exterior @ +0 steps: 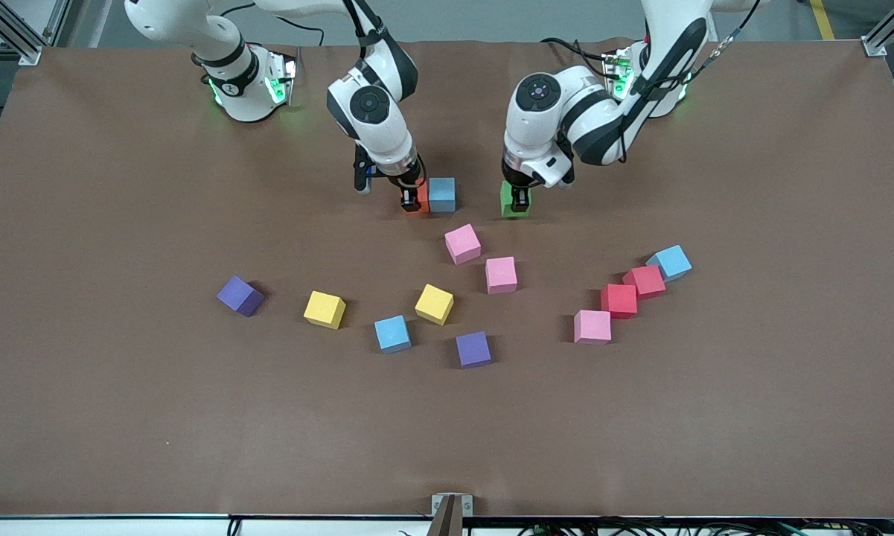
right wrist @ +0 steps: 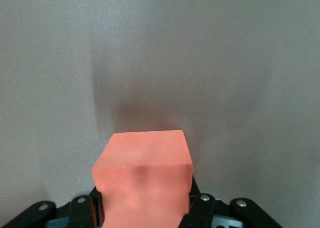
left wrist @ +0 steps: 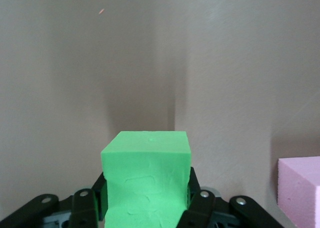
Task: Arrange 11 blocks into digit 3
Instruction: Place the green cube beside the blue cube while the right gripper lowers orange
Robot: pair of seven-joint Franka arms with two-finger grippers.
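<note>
Cubes have no long axis; green block (exterior: 508,199) and orange block (exterior: 421,198) both sit square to the table edge. Left gripper (exterior: 519,202) clamped on green, cube filling the jaws in the left wrist view (left wrist: 146,180). Right gripper (exterior: 409,199) clamped on orange (right wrist: 144,180), w/ a blue block (exterior: 442,194) touching it at 3 o'clock. Two pink blocks (exterior: 462,243) (exterior: 501,275) lie at 6 o'clock; remaining cubes scattered nearer the front camera.

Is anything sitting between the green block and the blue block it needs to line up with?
Nothing visible does: bare table separates the green block in the left tool from the blue block.
</note>
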